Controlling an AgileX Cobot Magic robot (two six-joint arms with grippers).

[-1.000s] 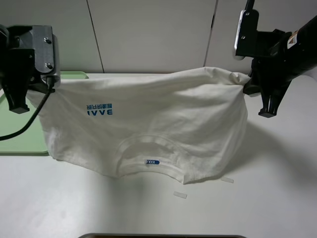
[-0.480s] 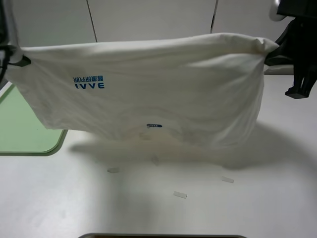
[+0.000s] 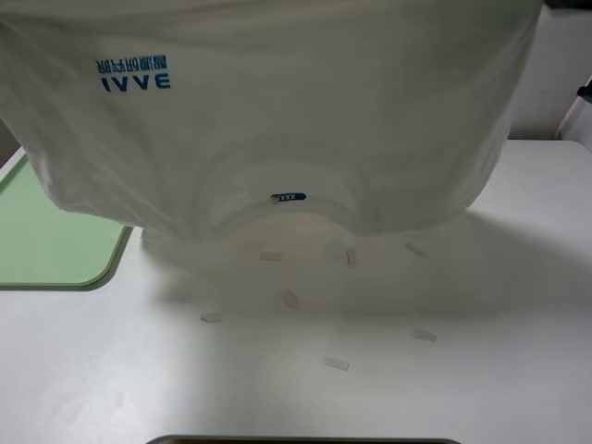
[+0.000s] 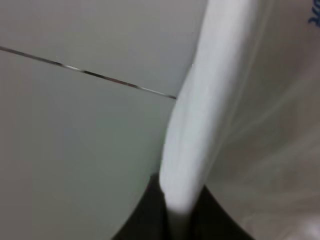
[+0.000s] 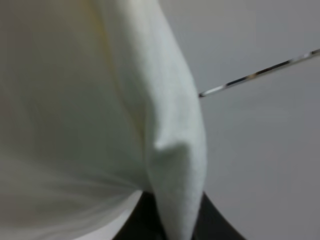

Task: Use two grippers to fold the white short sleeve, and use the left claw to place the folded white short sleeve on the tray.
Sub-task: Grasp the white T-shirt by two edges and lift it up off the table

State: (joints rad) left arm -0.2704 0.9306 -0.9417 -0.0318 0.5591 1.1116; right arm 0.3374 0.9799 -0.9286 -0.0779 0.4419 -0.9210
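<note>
The white short sleeve (image 3: 305, 111) hangs high in the exterior view, spread wide, covering the upper half of the picture. Its blue chest print (image 3: 136, 76) and blue neck label (image 3: 288, 197) show upside down. The lower edge hangs just above the table. In the left wrist view my left gripper (image 4: 177, 217) is shut on a bunched white edge of the short sleeve (image 4: 200, 110). The right wrist view shows my right gripper (image 5: 175, 220) shut on another fold of the short sleeve (image 5: 170, 135). Both grippers are above the exterior frame. The pale-green tray (image 3: 46, 240) lies at the left.
Several small pale tape strips (image 3: 336, 363) lie on the white table (image 3: 462, 370) below the shirt. A dark edge (image 3: 305, 440) shows at the table's front. A bit of the black right arm (image 3: 585, 91) peeks in at the far right.
Both grippers have lifted the short sleeve well up and are now out of the exterior frame. The shirt left the table and now hangs; tape strips beneath it came into view.
</note>
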